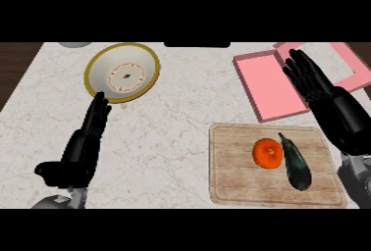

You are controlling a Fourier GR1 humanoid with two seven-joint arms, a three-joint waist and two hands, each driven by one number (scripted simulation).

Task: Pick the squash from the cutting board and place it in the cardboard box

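The head view shows one table (174,147) with a pale marbled top, carrying one wooden cutting board (239,188), one pink box (279,95) with its flaps spread, and one round plate (123,72) with a yellow rim. Two items lie on the cutting board: one orange, round squash (267,153) and one dark green, elongated vegetable (296,164), side by side and just touching. The cutting board sits at the near right of the table, its near edge close to the table's front edge; the box lies beyond it toward the far right corner, with a strip of bare table between the two. The plate lies at the far left. The centre of the table, between the plate and the cutting board, is bare surface. The right robot hand (310,78) is open, fingers straight, positioned over the box and well apart from the squash, which lies nearer the front edge and slightly left of that hand. The left robot hand (92,122) is open, fingers straight, its fingertips just below the plate's rim, well apart from the cutting board.
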